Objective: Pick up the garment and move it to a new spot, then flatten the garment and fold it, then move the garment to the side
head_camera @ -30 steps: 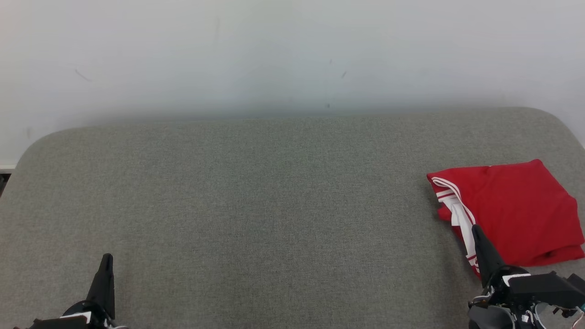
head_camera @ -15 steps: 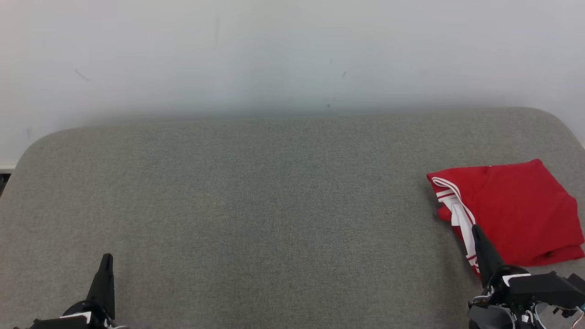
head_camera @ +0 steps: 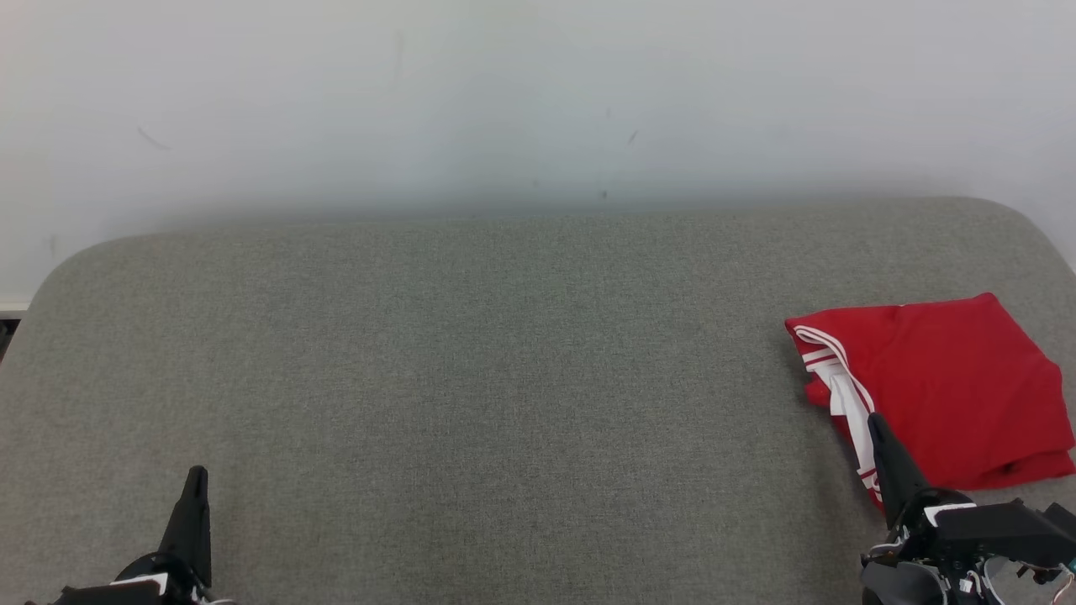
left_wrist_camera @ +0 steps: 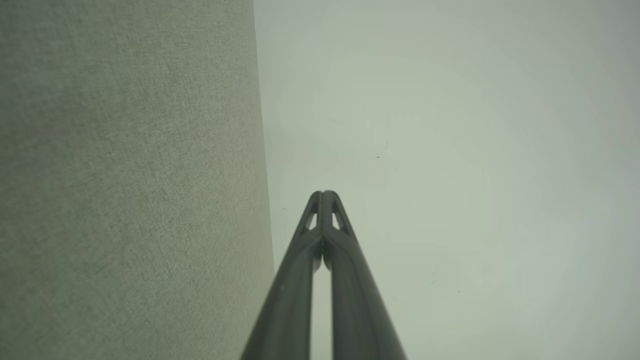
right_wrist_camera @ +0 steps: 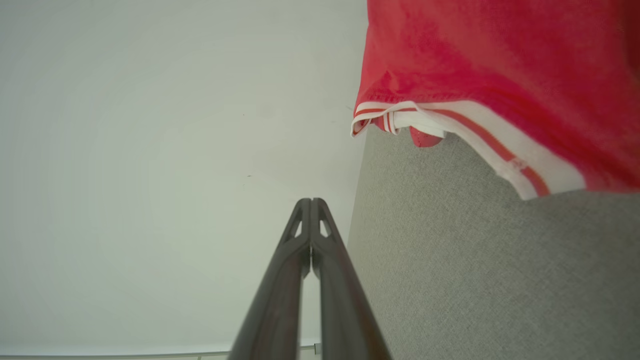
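Observation:
The garment (head_camera: 941, 386) is red with white stripes along one edge, folded into a compact bundle at the right edge of the grey cushioned surface (head_camera: 504, 378). In the right wrist view the garment (right_wrist_camera: 500, 75) lies at the upper right, its striped hem facing the fingers. My right gripper (head_camera: 874, 420) is shut with nothing in it, its tip standing in front of the striped edge; whether it touches the cloth I cannot tell. The right gripper (right_wrist_camera: 310, 201) points past the cloth toward the wall. My left gripper (head_camera: 197, 472) is shut and holds nothing at the lower left; the left gripper (left_wrist_camera: 324, 193) shows its tips pressed together.
A pale wall (head_camera: 538, 101) rises behind the cushioned surface. The surface has rounded far corners, and its left end drops off near a dark gap (head_camera: 7, 332). Open grey fabric stretches between the two grippers.

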Robot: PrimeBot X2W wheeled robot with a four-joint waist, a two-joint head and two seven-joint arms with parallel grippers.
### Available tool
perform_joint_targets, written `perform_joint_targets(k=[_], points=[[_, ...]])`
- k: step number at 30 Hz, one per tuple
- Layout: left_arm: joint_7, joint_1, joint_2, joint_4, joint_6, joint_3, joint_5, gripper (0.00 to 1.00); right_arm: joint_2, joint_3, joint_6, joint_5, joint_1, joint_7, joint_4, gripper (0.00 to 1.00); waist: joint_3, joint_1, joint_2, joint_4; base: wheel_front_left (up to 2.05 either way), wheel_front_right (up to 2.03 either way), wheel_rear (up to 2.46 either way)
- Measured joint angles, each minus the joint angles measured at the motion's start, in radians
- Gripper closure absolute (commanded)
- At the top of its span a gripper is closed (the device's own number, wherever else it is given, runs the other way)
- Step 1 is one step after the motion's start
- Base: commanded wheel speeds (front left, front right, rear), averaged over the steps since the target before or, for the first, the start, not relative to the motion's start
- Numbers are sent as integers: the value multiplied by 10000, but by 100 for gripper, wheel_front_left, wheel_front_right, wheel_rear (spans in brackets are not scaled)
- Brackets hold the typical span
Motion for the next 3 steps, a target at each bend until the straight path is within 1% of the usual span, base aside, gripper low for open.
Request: perform_joint_targets(k=[3], points=[[0, 0, 0, 0, 0, 0, 0, 100, 0, 0, 0, 0, 0, 0, 0, 100, 0, 0, 0, 0, 0, 0, 0]])
